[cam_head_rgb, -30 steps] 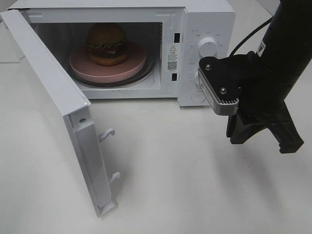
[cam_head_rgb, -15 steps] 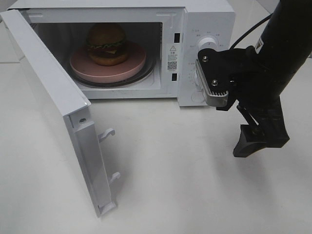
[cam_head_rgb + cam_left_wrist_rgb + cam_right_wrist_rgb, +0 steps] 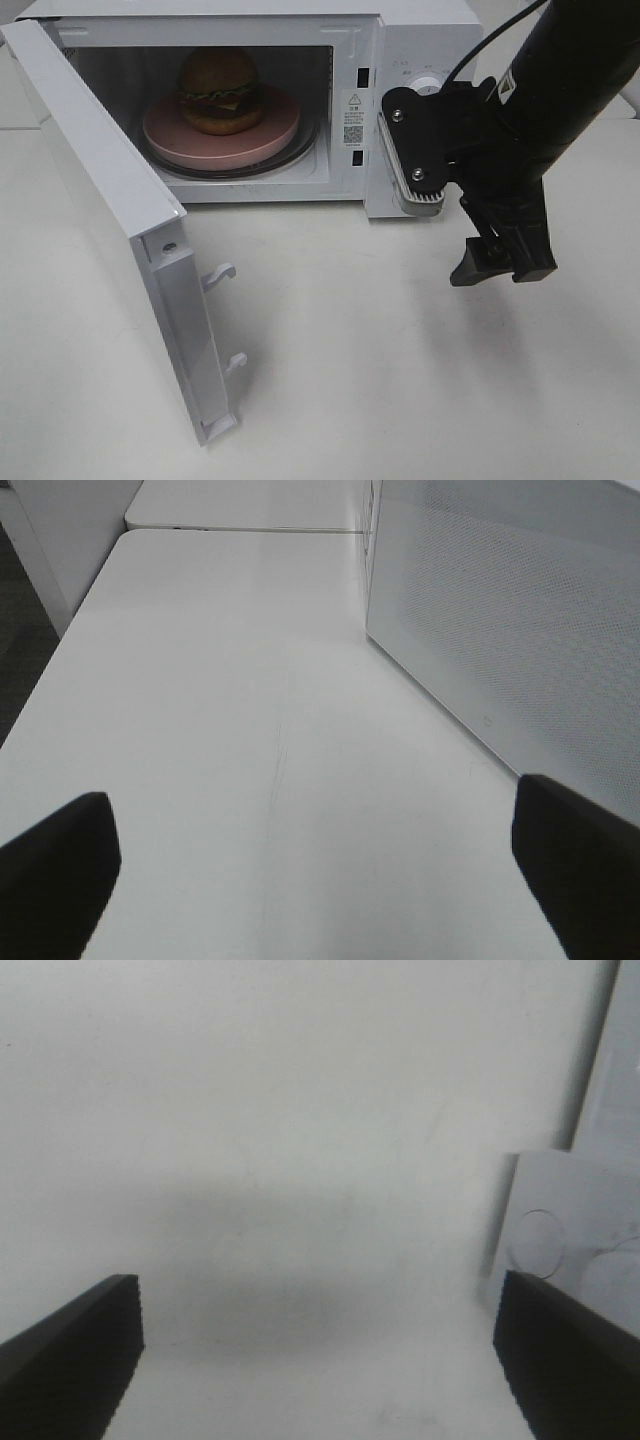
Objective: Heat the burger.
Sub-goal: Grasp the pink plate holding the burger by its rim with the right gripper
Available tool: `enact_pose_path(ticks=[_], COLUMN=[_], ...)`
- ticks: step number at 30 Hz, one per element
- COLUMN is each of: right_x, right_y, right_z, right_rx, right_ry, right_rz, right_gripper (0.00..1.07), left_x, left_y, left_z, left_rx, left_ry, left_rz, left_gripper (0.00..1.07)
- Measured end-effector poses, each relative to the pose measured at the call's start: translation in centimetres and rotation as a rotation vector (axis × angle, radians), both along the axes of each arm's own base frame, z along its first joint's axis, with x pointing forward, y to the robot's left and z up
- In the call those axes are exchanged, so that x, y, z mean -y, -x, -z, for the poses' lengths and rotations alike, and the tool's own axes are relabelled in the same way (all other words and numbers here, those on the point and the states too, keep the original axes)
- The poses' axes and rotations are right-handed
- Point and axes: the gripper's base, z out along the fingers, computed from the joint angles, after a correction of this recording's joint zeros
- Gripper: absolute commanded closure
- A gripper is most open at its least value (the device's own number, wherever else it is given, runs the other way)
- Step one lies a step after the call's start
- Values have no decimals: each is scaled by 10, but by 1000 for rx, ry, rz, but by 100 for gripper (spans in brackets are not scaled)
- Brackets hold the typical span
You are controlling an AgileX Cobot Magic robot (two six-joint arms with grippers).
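Observation:
The burger sits on a pink round plate inside the white microwave, whose door stands wide open to the left. My right gripper hangs open and empty above the table in front of the microwave's control panel, right of the cavity. In the right wrist view it shows both fingers wide apart over bare table. My left gripper is open and empty, low over the table beside the door's meshed outer face. It is out of the exterior view.
The open door's latch hooks stick out toward the table's middle. The white table spreads in front of the microwave. A lower corner of the microwave shows in the right wrist view.
My right arm has moved left and back toward the microwave's control panel, and its wrist has turned. The burger, plate and door have not moved.

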Motion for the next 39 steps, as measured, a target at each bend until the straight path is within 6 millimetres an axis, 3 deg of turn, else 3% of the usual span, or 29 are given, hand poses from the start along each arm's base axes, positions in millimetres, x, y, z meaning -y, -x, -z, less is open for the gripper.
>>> enact_pose_path(ticks=[7, 12, 21, 29, 39], right_x=[-17, -45, -66, -84, -109], right_y=[-6, -24, -45, -63, -86], right_z=[-7, -9, -4, 3, 30], right_rx=[89, 127, 177, 258, 269], right_ry=[-3, -11, -38, -72, -87], right_rz=[-70, -120, -139, -168, -176], right_gripper=[14, 16, 17, 18, 19], left_x=[0, 0, 0, 0, 0], left_y=[0, 0, 0, 0, 0], left_z=[0, 0, 0, 0, 0], left_rx=[0, 0, 0, 0, 0], left_ry=[0, 0, 0, 0, 0], left_rz=[0, 0, 0, 0, 0], left_gripper=[7, 7, 7, 7, 7])
